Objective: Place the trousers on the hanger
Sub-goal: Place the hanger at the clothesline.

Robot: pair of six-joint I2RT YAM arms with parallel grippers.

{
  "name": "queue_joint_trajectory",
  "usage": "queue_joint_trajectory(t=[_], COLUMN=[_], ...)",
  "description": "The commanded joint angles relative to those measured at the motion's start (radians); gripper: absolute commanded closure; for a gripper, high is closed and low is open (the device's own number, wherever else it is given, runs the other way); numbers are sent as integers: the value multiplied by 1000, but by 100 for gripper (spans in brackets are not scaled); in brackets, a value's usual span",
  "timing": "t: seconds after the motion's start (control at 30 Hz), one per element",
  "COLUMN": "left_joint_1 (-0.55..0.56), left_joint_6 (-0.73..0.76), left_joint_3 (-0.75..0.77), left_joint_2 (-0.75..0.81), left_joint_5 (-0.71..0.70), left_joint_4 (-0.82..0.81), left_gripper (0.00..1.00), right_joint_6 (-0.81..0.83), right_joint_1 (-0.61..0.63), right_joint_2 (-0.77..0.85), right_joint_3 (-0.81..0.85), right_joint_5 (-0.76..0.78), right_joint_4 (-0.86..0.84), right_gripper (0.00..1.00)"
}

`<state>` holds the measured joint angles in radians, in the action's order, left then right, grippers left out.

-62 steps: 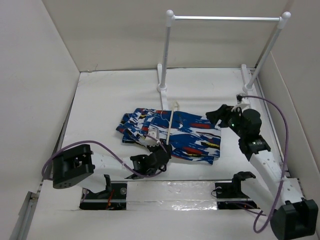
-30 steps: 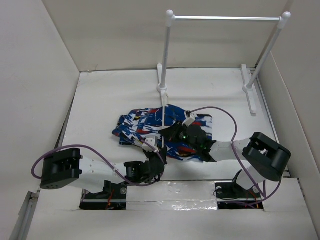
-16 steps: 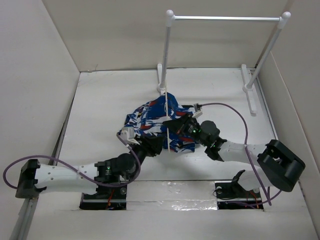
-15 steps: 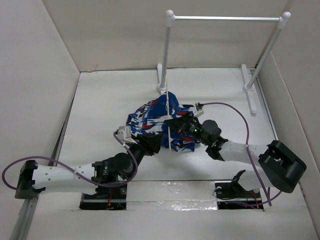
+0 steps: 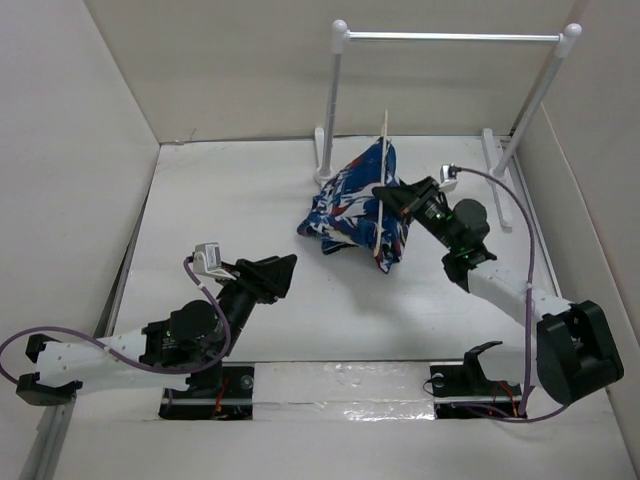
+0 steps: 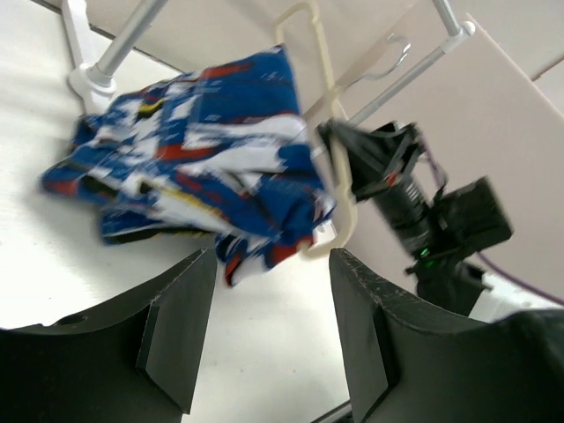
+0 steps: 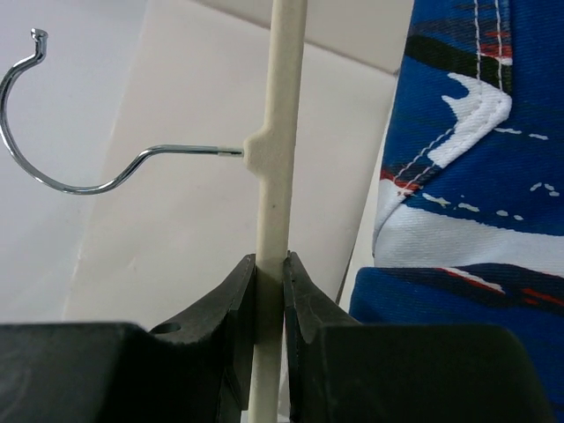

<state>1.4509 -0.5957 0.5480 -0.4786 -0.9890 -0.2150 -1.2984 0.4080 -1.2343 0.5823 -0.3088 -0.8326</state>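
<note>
One table [image 5: 220,200]: flat, white and smooth, with plain walls around it.
Rail stand [image 5: 450,37]: tall, white, two thin posts and a bar on top, at the far side of the table.
Left arm: lies low and long over the near left of the table, pointing up toward the middle.
Left gripper [image 5: 285,270]: black, fingers spread wide, nothing in between, well apart from the cloth.
Right arm: bends up from the near right and reaches to the far middle.
Right gripper [image 7: 269,263]: black, squeezed tight on the thin bar of the hanger [image 7: 278,106].
Trousers [image 5: 350,200]: soft, floppy cloth, bright blue with white, red and black streaks, bunched over the hanger and lifted up near the rail's left post.
Hanger shape: skinny, cream, hard, standing almost upright.
Hook [image 7: 79,181]: thin, shiny metal, curled, sticking out sideways.
</note>
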Motion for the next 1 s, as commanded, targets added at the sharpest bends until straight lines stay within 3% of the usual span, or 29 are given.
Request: queue_joint_trajectory(t=[0.0,0.2,0.53,0.97], left_joint_1=[2,2,2,2], left_joint_6=[-38,-190,-230,-210], left_joint_3=[27,-60,-102,-106], left_joint_2=[38,124,155,107], left_joint_5=[-25,-43,-39,-68], left_joint_4=[109,238,281,243], left_gripper=[49,51,52,52], right_joint_6=[8,99,120,59], right_joint_1=[-86,-211,-345,-394], right_joint_2=[39,-39,-260,-404], right_joint_3=[221,503,845,956], right_joint_5=[-99,-159,-242,-291], right_joint_4=[-91,128,289,231], right_gripper=[100,100,100,100])
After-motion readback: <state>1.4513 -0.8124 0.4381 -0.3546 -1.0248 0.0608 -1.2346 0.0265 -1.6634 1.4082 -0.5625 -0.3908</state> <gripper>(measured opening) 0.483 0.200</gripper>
